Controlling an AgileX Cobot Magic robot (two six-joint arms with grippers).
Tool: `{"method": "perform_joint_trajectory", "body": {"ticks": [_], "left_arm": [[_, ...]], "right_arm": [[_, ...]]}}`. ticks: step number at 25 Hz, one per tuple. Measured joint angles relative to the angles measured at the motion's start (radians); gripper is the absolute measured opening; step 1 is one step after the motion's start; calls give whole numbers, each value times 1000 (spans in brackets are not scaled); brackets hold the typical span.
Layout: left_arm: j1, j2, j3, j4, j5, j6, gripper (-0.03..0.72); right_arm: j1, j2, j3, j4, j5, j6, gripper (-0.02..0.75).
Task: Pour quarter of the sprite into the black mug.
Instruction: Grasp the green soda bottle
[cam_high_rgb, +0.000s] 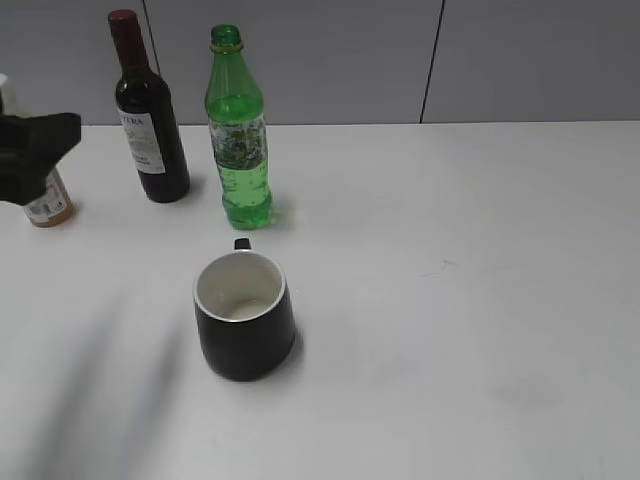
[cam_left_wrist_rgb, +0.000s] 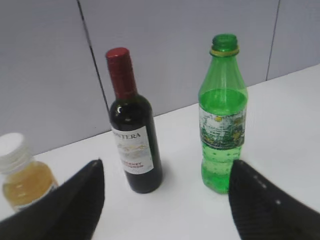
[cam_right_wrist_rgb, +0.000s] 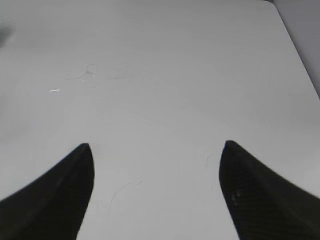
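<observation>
White tabletop against a grey panelled wall. Toward the far left stands the sprite (cam_high_rgb: 239, 130), a capped green bottle more than half full, with a dark wine bottle (cam_high_rgb: 148, 112) just to its left. The black mug (cam_high_rgb: 243, 314) sits nearer, directly in front of the sprite, apart from it. The left gripper (cam_left_wrist_rgb: 165, 200) hangs spread wide, empty, facing both bottles; the right gripper (cam_right_wrist_rgb: 156, 195) is likewise spread over bare table. The thin plastic probably dents and feels slick, so the labelled middle seems the safest grip.
</observation>
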Motion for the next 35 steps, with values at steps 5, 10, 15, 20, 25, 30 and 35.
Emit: {"method": "perform_joint_trajectory", "body": {"ticks": [5, 10, 15, 20, 25, 30, 35], "left_arm": [[-8, 204, 1, 74, -264, -89, 589], [-8, 358, 1, 162, -495, -255, 588], [-8, 499, -3, 256, -682, -275, 588], [-8, 620, -59, 280, -706, -278, 603], [-8, 719, -163, 281, -657, -282, 670], [-8, 812, -251, 291, -635, -283, 678], [-8, 886, -315, 326, -634, -327, 678]], "right_arm": [[0, 0, 0, 0, 0, 0, 590], [0, 0, 0, 0, 0, 1, 590], [0, 0, 0, 0, 0, 1, 590], [0, 0, 0, 0, 0, 1, 590], [0, 0, 0, 0, 0, 1, 590], [0, 0, 0, 0, 0, 1, 590], [0, 0, 0, 0, 0, 1, 589]]}}
